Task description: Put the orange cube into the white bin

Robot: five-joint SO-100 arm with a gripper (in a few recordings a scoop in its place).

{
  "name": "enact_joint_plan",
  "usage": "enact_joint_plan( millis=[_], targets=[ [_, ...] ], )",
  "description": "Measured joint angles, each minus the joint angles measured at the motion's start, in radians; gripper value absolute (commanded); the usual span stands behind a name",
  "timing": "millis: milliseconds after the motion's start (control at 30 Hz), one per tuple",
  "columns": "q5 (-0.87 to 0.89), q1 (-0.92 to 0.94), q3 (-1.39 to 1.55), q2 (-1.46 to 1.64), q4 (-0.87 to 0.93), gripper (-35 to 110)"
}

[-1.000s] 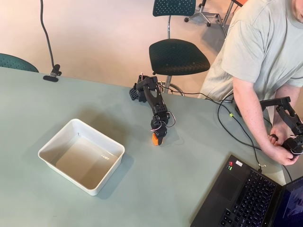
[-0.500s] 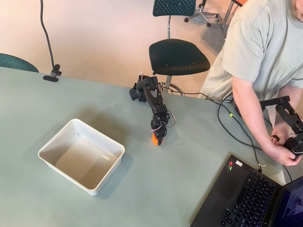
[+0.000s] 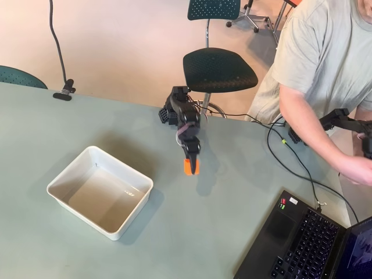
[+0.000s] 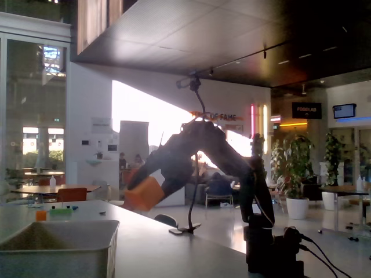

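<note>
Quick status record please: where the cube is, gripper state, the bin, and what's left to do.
cube: orange cube held in the gripper, lifted clear of the table in the fixed view
gripper: shut on the cube
bin: white bin on the table, left of the gripper in the overhead view, nothing visible inside
cube vs bin: not yet over the bin; a gap of bare table lies between them
remaining: carry the cube left over the bin, then release
nearby: laptop at the lower right in the overhead view
</note>
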Motion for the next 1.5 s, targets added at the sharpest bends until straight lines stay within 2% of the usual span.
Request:
enact_joint_plan(
  millis=[267,533,667,867,1000,1167,1300,1500],
  targets=[
    [-0.008,0.331,-0.23,-0.066,-0.046,27],
    [-0.008,0.511,-0.249,-0.327,-0.374,28],
    [-0.008,0.531,-0.249,-0.434,-0.545,29],
    [-0.008,0.551,-0.249,-0.463,-0.621,49],
    [-0.008,0.558,-0.249,-0.495,-0.62,62],
    [-0.008,0.554,-0.255,-0.505,-0.526,65],
    [-0.005,0.561,-0.255,-0.462,-0.402,65],
    [-0.002,0.469,-0.265,-0.137,-0.12,65]
  ],
)
